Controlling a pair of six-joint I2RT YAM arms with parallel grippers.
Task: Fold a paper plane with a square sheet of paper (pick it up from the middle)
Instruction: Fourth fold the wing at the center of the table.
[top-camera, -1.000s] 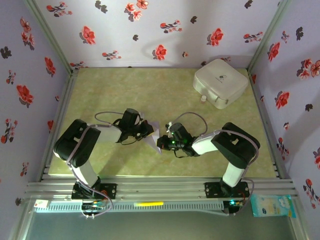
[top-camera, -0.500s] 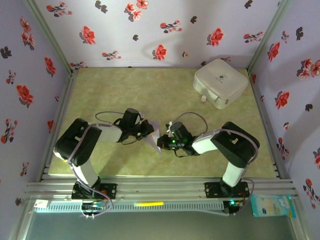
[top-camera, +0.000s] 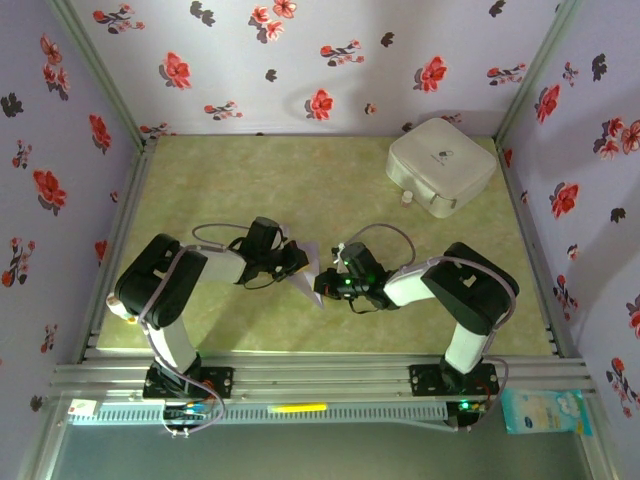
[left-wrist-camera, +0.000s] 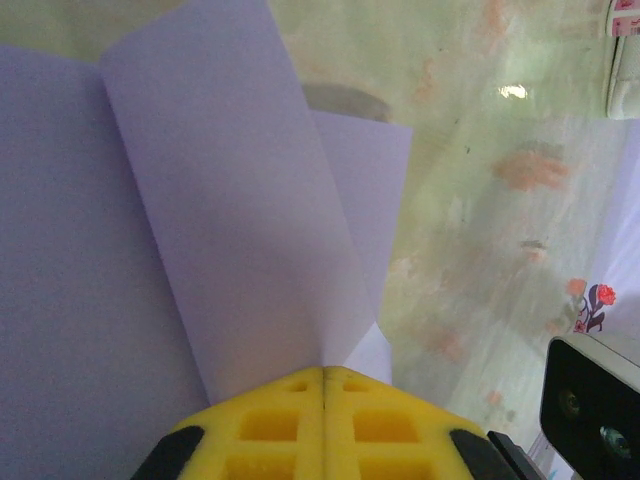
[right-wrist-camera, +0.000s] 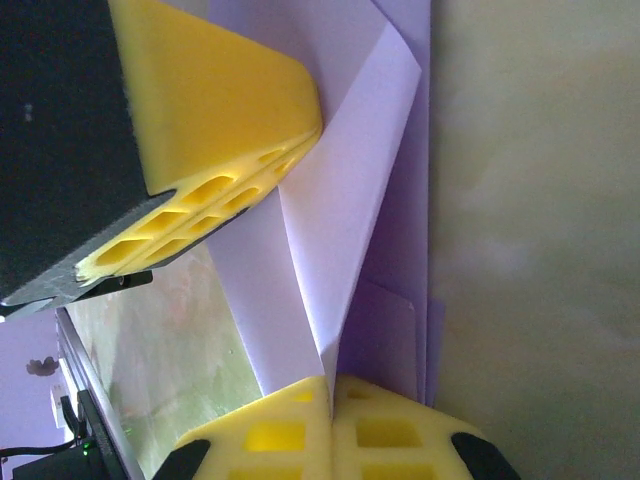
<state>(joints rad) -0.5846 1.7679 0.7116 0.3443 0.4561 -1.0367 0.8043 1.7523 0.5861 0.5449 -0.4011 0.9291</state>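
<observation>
The square sheet of paper (top-camera: 308, 268) is pale lavender and folded into long creased flaps. It is held just above the green table (top-camera: 250, 180), between the two arms. My left gripper (top-camera: 297, 262) is shut on its left side. In the left wrist view the yellow pads (left-wrist-camera: 270, 425) meet on a crease of the paper (left-wrist-camera: 220, 220). My right gripper (top-camera: 322, 286) is shut on the near right end. In the right wrist view its pads (right-wrist-camera: 385, 430) pinch a pointed fold of the paper (right-wrist-camera: 340, 230), with the left gripper's pads (right-wrist-camera: 215, 120) clamped on the far edge.
A white rounded box (top-camera: 441, 165) sits at the back right of the table, with a small white object (top-camera: 407, 198) beside it. Flowered walls close in the table on three sides. A metal rail (top-camera: 320, 378) runs along the near edge.
The left arm has crept a little to the right. Both grippers stay shut on the paper in nearly the same place.
</observation>
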